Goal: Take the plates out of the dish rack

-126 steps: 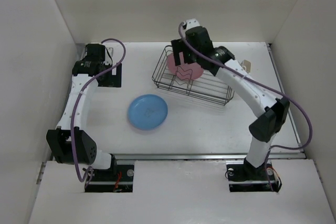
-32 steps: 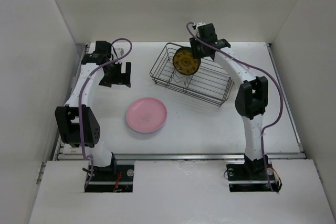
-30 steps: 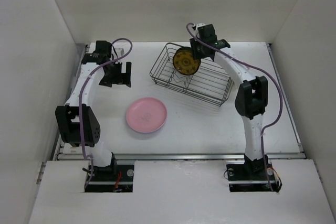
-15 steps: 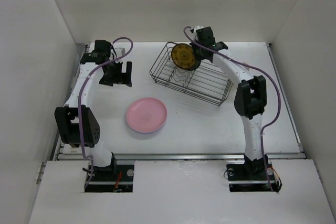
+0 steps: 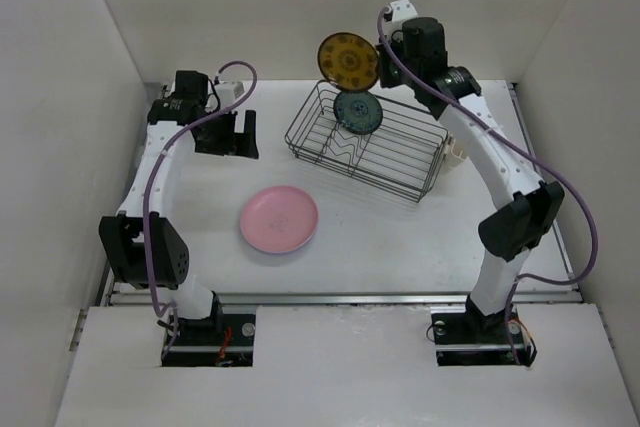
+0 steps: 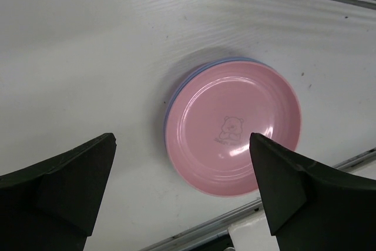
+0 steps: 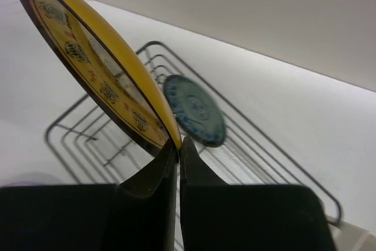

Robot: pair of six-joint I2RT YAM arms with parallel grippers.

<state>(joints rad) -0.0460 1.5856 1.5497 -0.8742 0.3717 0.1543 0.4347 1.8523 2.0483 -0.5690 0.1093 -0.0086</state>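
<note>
Here the right tool (image 7: 177, 144) pinches the yellow plate (image 7: 94, 57) by its rim.

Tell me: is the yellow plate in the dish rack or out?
Out. The right gripper holds the yellow plate by its edge, clear of the dish rack.

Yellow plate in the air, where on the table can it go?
Bare table lies between the pink plate, the dish rack and the right arm's base. Another patch sits between the left gripper and the rack. Crowded: the rack's far end, holding a teal plate.
</note>
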